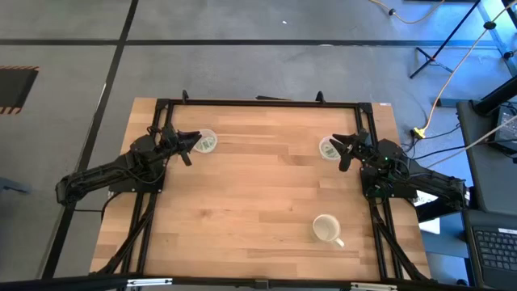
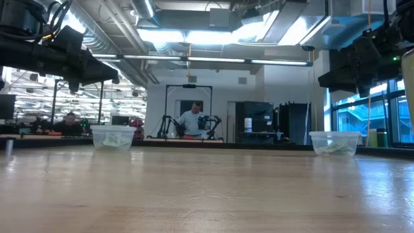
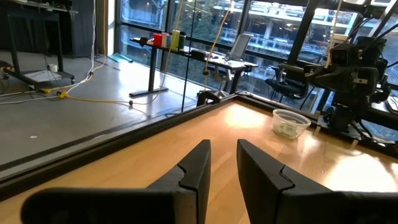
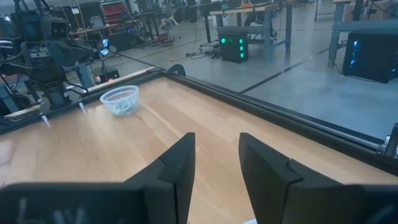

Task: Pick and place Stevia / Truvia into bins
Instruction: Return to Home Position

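High view: left pincer and right pincer are held parted, empty; both should be drawn back without the cups being nudged.

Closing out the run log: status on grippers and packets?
Left gripper open, empty, by left cup. Right gripper open, empty, by right cup. Packets in both cups. Mug apart from both arms.

This is a robotics lab in an open industrial hall. A wooden table with a pair of dark robot arms mounted on it stands on a bare grey concrete floor. A yellow cable and a keyboard lie just beside the table. Beyond it, a person stands at another framed rig under exposed ceiling ducts. Tall windows lie farther off.
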